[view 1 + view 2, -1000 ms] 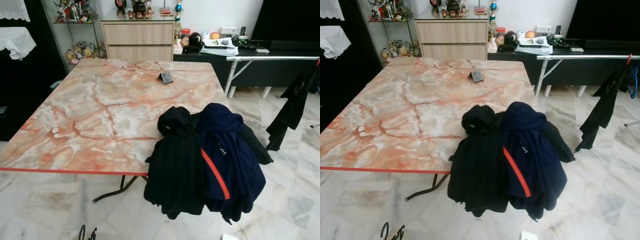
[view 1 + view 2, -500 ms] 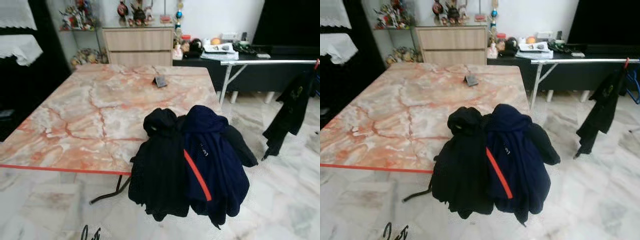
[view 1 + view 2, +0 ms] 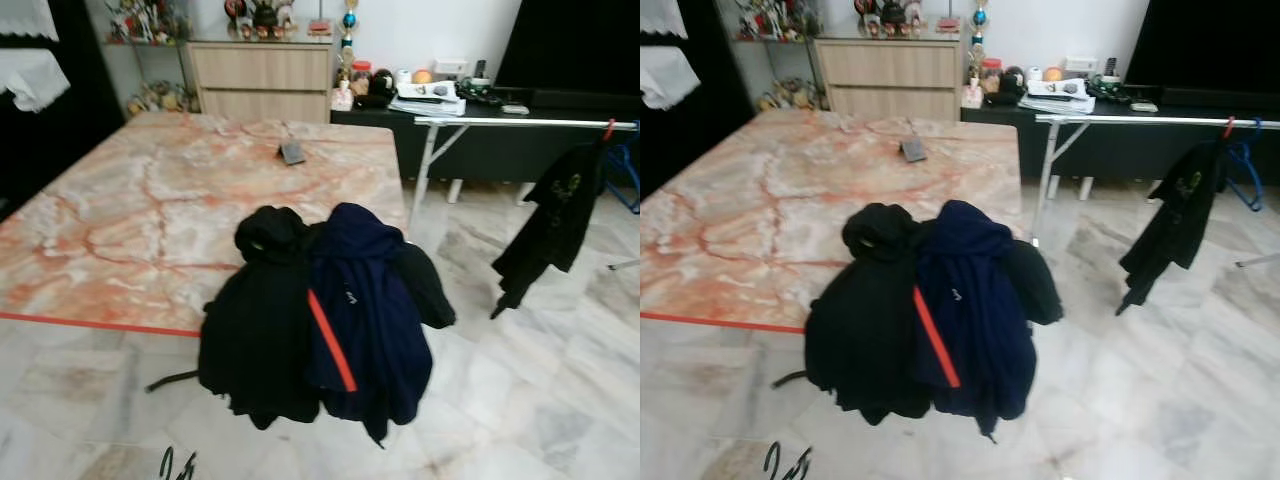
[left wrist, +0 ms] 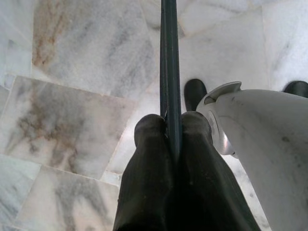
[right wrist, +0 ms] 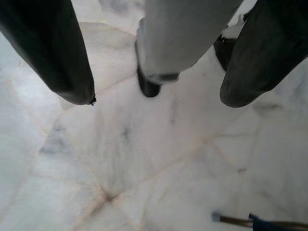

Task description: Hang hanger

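Observation:
My left gripper (image 4: 172, 127) hangs low and is shut on a thin dark hanger (image 4: 169, 57), whose bar runs up between the two fingers. The hanger's curled hook (image 3: 175, 465) pokes up at the bottom of the eye views. My right gripper (image 5: 159, 101) hangs open over the marble floor, holding nothing. A white clothes rail (image 3: 520, 122) stands to the right beyond the table. A black garment (image 3: 545, 225) hangs from its right end on a red-hooked hanger (image 3: 607, 128), and a blue hanger (image 3: 1243, 165) hangs beside it.
A marble-topped table (image 3: 120, 220) fills the left. A black jacket (image 3: 255, 330) and a navy jacket with a red stripe (image 3: 365, 310) droop over its near right corner. A small dark object (image 3: 291, 152) lies further back. A drawer cabinet (image 3: 260, 75) and a cluttered black bench (image 3: 450, 100) line the wall.
The whole picture has slid left, so the camera has moved sideways to the right. More of the rail and the hanging garment is in view. The table and jackets have not moved.

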Tool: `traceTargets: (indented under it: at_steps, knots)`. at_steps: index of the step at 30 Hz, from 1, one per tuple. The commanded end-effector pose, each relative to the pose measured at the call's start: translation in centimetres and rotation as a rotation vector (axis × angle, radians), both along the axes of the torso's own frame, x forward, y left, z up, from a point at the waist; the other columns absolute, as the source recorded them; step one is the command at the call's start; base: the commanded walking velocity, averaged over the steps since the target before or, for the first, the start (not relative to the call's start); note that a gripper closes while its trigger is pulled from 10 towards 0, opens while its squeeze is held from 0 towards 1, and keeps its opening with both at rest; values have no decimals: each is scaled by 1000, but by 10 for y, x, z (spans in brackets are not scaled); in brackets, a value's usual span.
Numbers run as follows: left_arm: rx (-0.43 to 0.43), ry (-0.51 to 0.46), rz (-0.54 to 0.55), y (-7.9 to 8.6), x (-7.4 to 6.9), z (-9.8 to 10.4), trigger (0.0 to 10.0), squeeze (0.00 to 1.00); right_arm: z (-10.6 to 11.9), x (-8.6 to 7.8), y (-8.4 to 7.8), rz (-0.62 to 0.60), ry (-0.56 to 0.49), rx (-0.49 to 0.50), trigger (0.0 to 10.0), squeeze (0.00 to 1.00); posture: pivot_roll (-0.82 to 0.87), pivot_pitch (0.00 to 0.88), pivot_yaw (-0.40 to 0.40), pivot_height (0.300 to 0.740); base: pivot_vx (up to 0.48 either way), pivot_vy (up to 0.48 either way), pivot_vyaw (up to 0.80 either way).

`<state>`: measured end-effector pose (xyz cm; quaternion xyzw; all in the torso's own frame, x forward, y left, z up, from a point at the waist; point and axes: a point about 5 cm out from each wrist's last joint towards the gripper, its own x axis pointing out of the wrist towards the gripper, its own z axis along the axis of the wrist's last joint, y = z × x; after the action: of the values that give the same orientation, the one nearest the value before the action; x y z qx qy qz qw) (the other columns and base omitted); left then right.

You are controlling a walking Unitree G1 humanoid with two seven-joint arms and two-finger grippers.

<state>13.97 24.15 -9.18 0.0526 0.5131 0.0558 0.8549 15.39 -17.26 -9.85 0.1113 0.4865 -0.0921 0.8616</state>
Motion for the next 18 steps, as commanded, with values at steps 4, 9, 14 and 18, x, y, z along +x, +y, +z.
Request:
traceTargets:
  at_steps: [4,9,14,18]
  knots:
    - [0,9,-11,-1,-1,0,10000,0,-1,-3,-5,-6,5,-11,10000,0,-69,58,25,740,0,-296,0]
    - [0,10,-13,0,-1,0,10000,0,-1,-4,-5,-8,8,-11,10000,0,-70,59,26,740,0,-295,0]
    - [0,10,-15,0,-1,0,10000,0,-2,-5,-5,-8,11,-12,10000,0,-69,59,26,740,0,-304,0]
    - [0,10,-15,0,-1,-1,10000,0,-2,-6,-5,-8,13,-12,10000,0,-69,58,27,740,0,-309,0]
